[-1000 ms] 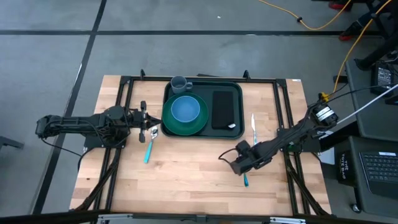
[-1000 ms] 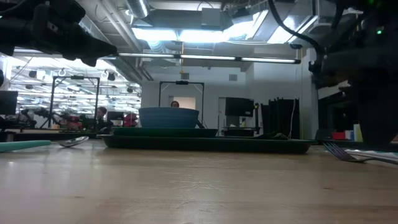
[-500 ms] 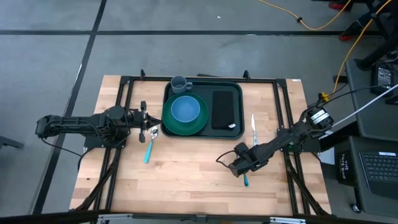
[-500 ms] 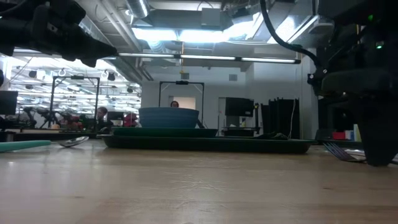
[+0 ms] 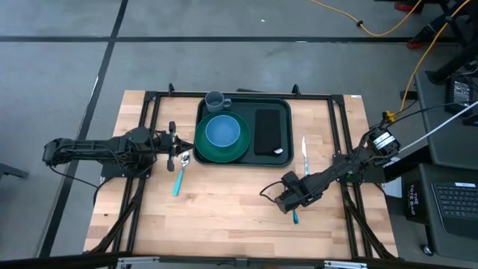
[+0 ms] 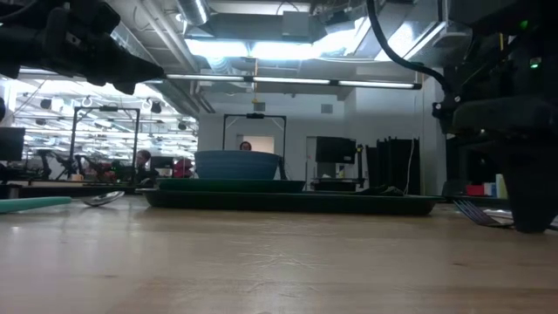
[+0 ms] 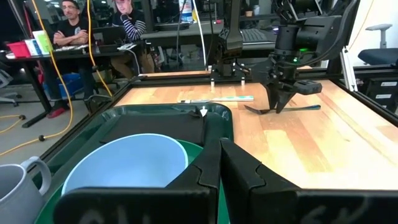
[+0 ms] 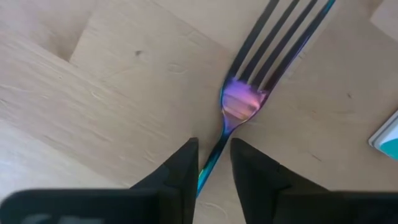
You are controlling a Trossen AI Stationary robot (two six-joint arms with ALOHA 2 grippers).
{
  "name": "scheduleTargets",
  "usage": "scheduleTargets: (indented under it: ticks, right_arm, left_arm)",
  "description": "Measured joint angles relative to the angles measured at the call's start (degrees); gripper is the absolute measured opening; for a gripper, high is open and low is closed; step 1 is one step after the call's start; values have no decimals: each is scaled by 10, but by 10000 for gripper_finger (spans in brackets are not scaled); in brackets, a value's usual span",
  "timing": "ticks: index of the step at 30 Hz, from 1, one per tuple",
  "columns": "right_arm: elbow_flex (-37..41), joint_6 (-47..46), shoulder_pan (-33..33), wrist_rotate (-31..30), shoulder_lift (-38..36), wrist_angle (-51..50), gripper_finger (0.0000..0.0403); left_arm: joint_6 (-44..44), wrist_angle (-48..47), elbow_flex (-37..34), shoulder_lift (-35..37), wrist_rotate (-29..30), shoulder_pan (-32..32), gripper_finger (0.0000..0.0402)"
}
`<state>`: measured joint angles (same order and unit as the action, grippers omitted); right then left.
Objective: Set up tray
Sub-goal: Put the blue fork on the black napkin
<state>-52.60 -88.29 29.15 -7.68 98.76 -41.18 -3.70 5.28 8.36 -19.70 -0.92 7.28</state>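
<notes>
1. The tray (image 5: 243, 104) lies at the far middle of the wooden table (image 5: 224, 209); it is the landmark for the places below.
2. In the tray, a green plate (image 5: 222, 152) fills the left part and overlaps the tray's left rim a little, with a blue bowl (image 5: 222, 131) on it.
3. A flat black rectangle (image 5: 268, 131) lies in the right part of the tray.
4. A grey mug (image 5: 216, 100) stands at the tray's far left corner, just beside the bowl.
5. The left claw (image 5: 172, 142) hangs just left of the tray, with its fingers closed together and holding nothing.
6. A spoon (image 5: 181, 168) with a teal handle lies on the table near the tray's left side, just beside the left claw.
7. A knife (image 5: 304, 153) lies to the right of the tray, parallel to its right rim.
8. The right claw (image 5: 284, 202) is down at the table, in front of the tray's right corner.
9. Its fingers (image 8: 180, 168) stand on either side of the thin neck of a fork (image 8: 239, 102) (iridescent, with a teal handle), with a narrow gap; I cannot tell if they press it already.
</notes>
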Motion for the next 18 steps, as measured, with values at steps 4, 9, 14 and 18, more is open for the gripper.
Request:
scheduleTargets:
  ticks: [4, 9, 14, 18]
  right_arm:
    - [0, 0, 0, -1, 0, -2, 68]
    - [1, -2, 0, -11, 0, -1, 16]
    - [1, -3, -1, -13, 1, 1, 19]
    - [-1, -3, -1, -16, -1, 0, 12]
  left_arm:
    - [0, 0, 0, 0, 0, 0, 3]
    - [11, 0, 0, 0, 0, 0, 3]
    - [14, 0, 0, 0, -1, 0, 3]
    - [14, 0, 0, 0, -1, 0, 3]
